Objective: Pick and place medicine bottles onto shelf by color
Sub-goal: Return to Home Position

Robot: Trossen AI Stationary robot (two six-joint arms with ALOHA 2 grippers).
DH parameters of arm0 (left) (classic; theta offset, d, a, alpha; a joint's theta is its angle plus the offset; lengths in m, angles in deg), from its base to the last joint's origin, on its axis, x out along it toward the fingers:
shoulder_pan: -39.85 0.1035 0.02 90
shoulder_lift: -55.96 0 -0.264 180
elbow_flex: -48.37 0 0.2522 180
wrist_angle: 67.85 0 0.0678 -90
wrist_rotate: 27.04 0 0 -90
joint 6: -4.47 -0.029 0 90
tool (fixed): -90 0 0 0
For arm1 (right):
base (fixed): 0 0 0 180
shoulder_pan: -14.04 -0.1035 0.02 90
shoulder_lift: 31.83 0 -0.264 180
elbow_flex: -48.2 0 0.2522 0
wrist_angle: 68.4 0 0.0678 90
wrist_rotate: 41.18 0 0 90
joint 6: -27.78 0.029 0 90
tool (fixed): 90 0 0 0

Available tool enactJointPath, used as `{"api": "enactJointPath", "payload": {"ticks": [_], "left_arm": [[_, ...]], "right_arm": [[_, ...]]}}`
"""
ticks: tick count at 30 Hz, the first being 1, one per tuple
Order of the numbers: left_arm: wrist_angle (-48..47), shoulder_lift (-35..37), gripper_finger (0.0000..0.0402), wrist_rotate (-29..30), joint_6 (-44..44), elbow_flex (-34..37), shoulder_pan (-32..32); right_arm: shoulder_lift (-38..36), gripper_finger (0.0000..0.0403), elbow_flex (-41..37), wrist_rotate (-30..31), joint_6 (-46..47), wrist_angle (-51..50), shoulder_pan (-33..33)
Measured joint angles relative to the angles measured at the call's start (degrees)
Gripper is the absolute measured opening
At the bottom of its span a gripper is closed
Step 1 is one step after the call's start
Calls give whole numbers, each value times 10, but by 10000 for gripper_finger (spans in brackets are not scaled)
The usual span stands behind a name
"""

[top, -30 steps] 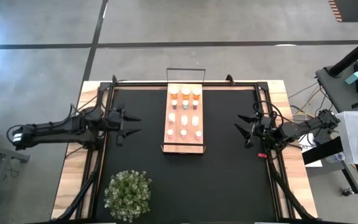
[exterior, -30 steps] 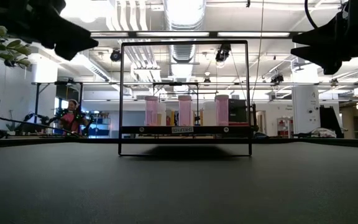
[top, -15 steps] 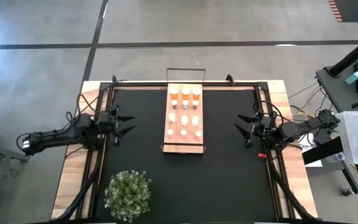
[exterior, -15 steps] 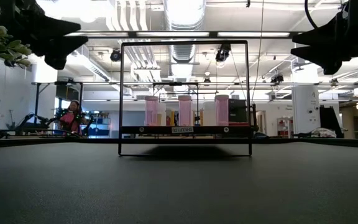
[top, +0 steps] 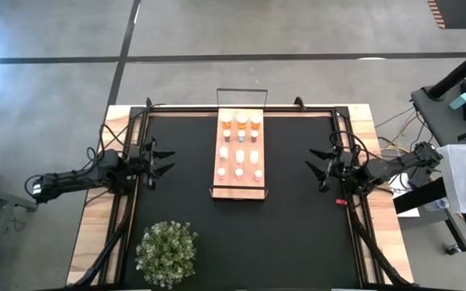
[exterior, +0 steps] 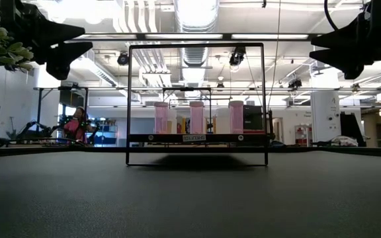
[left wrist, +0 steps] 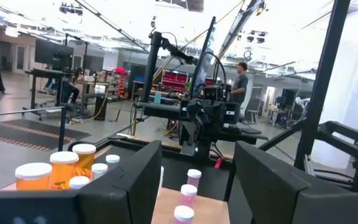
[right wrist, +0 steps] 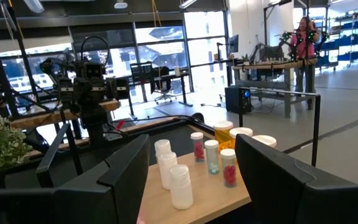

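shelf (top: 240, 187): set at the centre of the high view on the black mat (top: 298, 234); its long axis is run from top to bottom of the frame.
bottles (top: 239, 153): all that can be seen are stood upright on the shelf in rows of three, amber ones at the upper end, pale ones toward the lower end; none is seen on the mat.
left gripper (top: 171, 159): held at centre left of the high view, well apart from the shelf, fingers spread wide and nothing held; it is pointed right, square to the long axis.
right gripper (top: 311, 168): held at centre right, fingers likewise spread wide and empty, pointed left at the shelf.
nearer arm: neither can be picked out; the gaps to the shelf's long sides look about even.
plant (top: 167, 250): kept at lower left, apart from both arms.
coming move: judged to be none to speak of; both arms are already at rest and are best kept where they are.
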Motion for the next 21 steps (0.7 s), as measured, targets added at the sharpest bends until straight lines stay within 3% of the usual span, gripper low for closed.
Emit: {"api": "enactJointPath", "payload": {"ticks": [21], "left_arm": [[0,-20,187,0,-1,1,0]], "right_arm": [[0,228,0,0,0,0,0]]}}
